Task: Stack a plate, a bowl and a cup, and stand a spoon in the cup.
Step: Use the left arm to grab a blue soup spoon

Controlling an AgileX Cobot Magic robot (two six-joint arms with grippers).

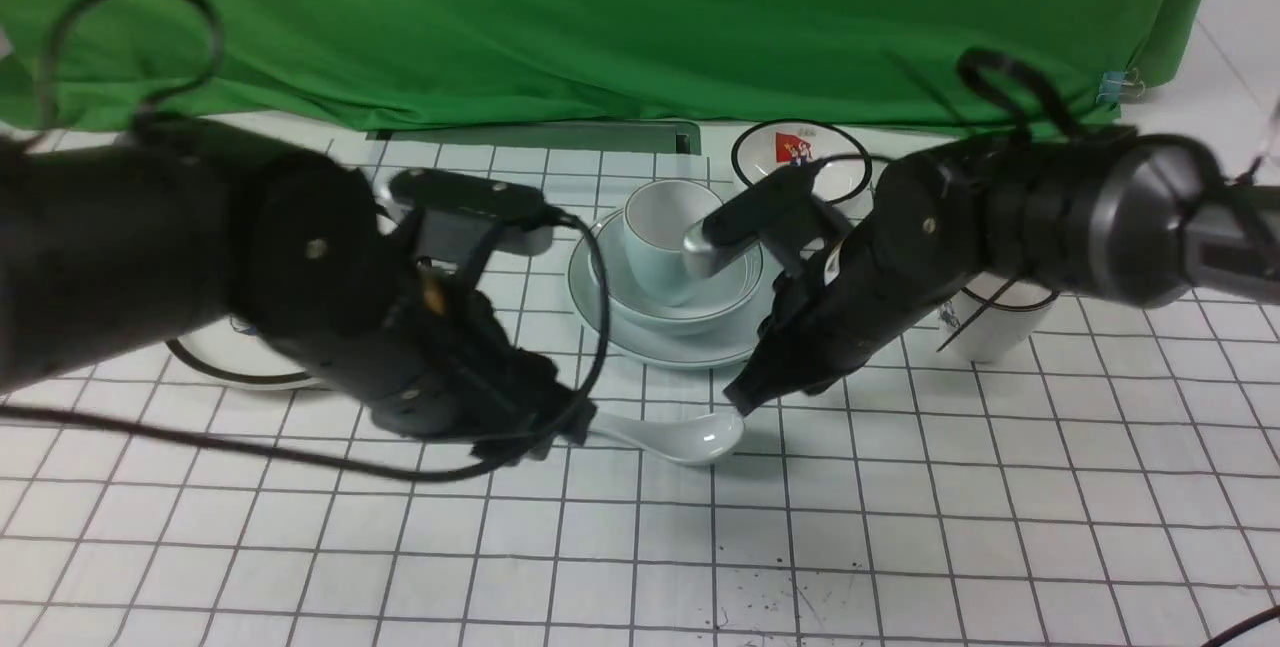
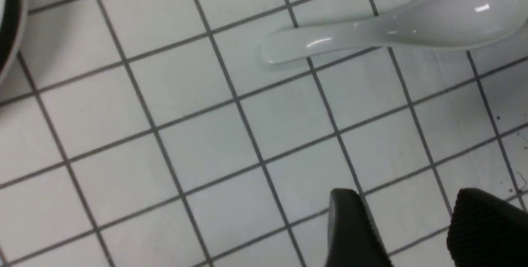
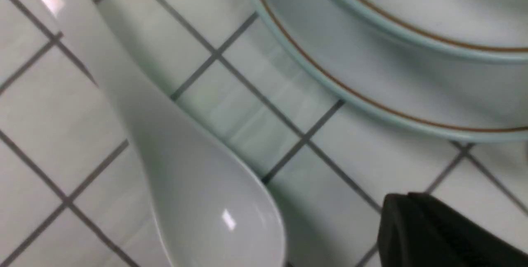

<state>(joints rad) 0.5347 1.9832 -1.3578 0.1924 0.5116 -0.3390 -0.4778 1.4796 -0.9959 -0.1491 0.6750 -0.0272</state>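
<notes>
Stack was done: cup (image 1: pixel 655 242) sat in bowl (image 1: pixel 712 309), bowl on plate (image 1: pixel 640 349), mid-table. Spoon (image 1: pixel 680 435) lay flat on the gridded table cover (image 1: pixel 900 527) just in front of the plate, not touching it. Its scoop pointed to the robot's right and its handle ran left, toward the left gripper (image 1: pixel 560 427).

Left gripper: jaws partway apart w/ nothing btwn them. In its wrist view both fingers (image 2: pixel 350 225) were short of the handle end, w/ bare grid btwn.

Right gripper (image 1: pixel 742 397): jaws closed together, holding nothing, tip low and close beside the scoop's rim. Touching or not, couldn't tell.

Handling, as a judgement: the spoon looked like glazed ceramic, so rigid, fairly light, slick, and liable to chip if dropped or knocked on the cup rim. It lay low on the cover w/ little room under it, so the fingers would need to come down either side of the handle rather than scoop beneath.

Best hold was prob. across the narrow handle, toward its free end. That leaves the scoop clear to go down into the cup and keeps the fingers away from the cup wall. The scoop end is the heavier one, so in a pinch on that glaze it may swivel scoop-down. That's fine for standing it, but the squeeze should be square or the spoon could skate off sideways. The closed right tip beside the scoop could serve as a stop against that.
</notes>
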